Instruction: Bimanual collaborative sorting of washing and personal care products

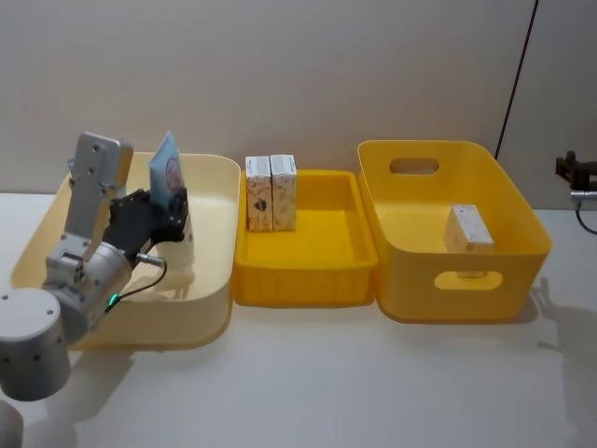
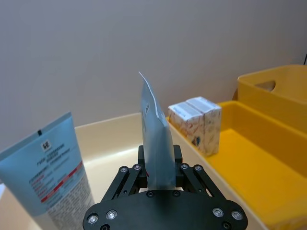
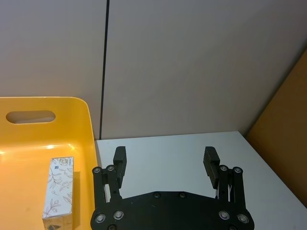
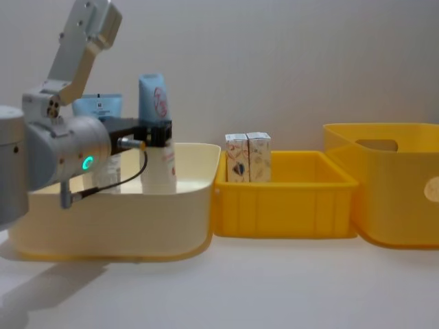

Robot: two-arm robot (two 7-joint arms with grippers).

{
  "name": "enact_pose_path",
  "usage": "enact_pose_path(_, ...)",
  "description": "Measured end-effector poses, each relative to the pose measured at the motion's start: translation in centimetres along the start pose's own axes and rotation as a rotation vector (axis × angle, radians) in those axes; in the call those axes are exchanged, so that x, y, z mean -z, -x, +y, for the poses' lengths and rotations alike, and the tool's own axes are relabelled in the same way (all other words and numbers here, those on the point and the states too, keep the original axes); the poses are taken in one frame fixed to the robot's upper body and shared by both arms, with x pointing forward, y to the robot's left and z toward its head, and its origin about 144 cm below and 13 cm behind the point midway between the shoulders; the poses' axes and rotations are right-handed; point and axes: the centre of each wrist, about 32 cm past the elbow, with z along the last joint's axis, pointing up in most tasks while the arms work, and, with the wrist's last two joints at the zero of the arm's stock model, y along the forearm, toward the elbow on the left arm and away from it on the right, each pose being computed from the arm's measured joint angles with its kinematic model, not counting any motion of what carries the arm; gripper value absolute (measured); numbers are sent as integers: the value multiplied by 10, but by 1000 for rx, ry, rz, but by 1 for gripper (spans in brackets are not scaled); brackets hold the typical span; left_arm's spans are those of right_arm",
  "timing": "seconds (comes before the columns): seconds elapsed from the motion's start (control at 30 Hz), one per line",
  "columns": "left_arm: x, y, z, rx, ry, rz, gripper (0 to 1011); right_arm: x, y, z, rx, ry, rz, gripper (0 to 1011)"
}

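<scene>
My left gripper (image 1: 166,213) (image 2: 159,160) (image 4: 156,131) hovers over the cream bin (image 1: 213,280), shut on a pale blue squeeze tube (image 1: 167,174) (image 2: 154,129) (image 4: 151,96) held upright; a white lower part (image 4: 159,169) hangs below the fingers. A second pale blue tube (image 2: 45,175) (image 4: 100,106) with a red band stands in the same bin. Two printed cartons (image 1: 270,191) (image 4: 248,157) (image 2: 196,122) stand at the back of the shallow yellow tray (image 1: 308,280). One carton (image 1: 468,229) (image 3: 59,191) lies in the deep yellow bin (image 1: 522,252). My right gripper (image 3: 165,163) (image 1: 574,173) is open, beside that bin.
The three containers sit in a row against a plain wall. Bare white table (image 1: 326,383) lies in front of them. A dark cable (image 1: 518,70) runs down the wall at the right, and a brown panel (image 3: 288,124) stands at the table's far right.
</scene>
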Motion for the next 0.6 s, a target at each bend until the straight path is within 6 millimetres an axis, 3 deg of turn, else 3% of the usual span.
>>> enact_pose_path(0.27,-18,10,-6,26,111,32,273,0,0,0,0,0,0,1001)
enact_pose_path(0.6,-63,13,-13,86,248,51,272,-2,0,0,-1,-6,0,1001)
